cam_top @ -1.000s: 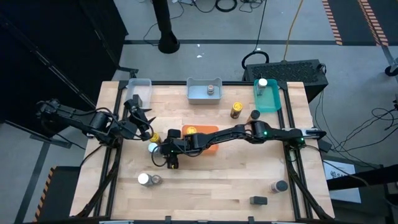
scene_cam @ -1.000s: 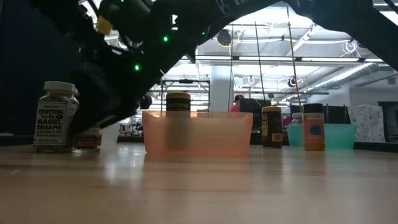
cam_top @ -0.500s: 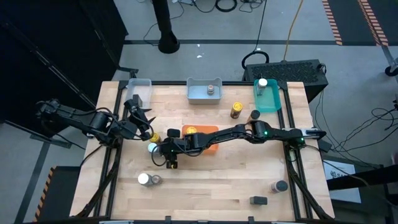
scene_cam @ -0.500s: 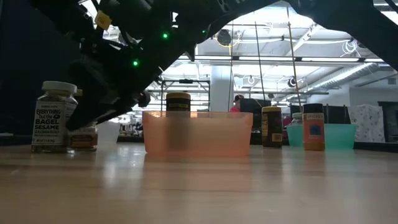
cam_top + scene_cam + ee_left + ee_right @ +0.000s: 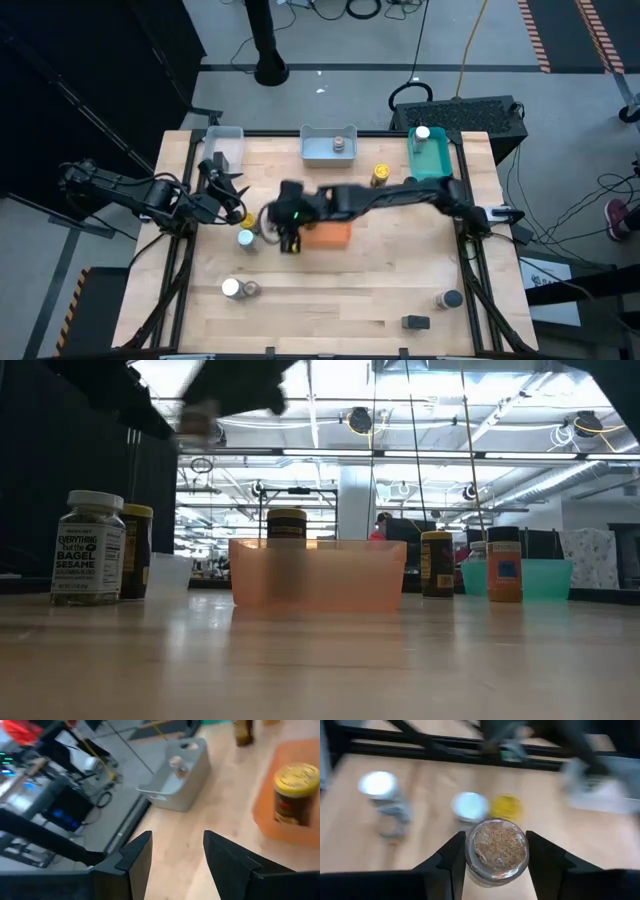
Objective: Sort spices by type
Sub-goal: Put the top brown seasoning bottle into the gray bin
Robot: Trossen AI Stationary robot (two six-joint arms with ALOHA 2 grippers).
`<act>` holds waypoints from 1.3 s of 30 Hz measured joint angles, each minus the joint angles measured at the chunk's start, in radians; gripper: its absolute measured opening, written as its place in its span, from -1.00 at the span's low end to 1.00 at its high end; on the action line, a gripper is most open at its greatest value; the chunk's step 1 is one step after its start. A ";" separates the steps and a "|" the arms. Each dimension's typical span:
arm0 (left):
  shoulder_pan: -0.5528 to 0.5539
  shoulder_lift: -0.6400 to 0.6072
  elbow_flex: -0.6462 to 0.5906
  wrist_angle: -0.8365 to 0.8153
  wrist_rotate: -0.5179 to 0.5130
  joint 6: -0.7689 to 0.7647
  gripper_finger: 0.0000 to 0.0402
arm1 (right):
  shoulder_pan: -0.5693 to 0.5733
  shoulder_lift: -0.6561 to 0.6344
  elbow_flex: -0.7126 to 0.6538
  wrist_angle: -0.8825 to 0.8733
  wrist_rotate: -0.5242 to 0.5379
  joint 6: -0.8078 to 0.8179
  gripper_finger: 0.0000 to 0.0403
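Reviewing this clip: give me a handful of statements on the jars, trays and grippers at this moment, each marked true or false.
1. The right gripper is shut on a jar. True.
2. The left gripper holds a jar. False: it is open, with nothing between its fingers.
3. A yellow-lidded jar stands in the orange tray. True.
4. The teal tray holds no jar. False: a white-lidded jar stands in it.
5. The grey tray holds one jar. True.
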 joint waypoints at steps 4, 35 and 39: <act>0.000 -0.008 0.000 0.007 -0.093 0.000 -0.08 | -0.081 -0.075 0.000 -0.100 0.057 -0.082 -0.26; 0.000 -0.026 0.000 -0.207 -0.165 -0.263 -0.08 | -0.675 -0.087 -0.400 0.371 -0.468 -0.303 -0.26; 0.000 -0.026 0.000 -0.208 -0.163 -0.263 -0.08 | -0.692 -0.087 -0.444 0.393 -0.475 -0.299 -0.26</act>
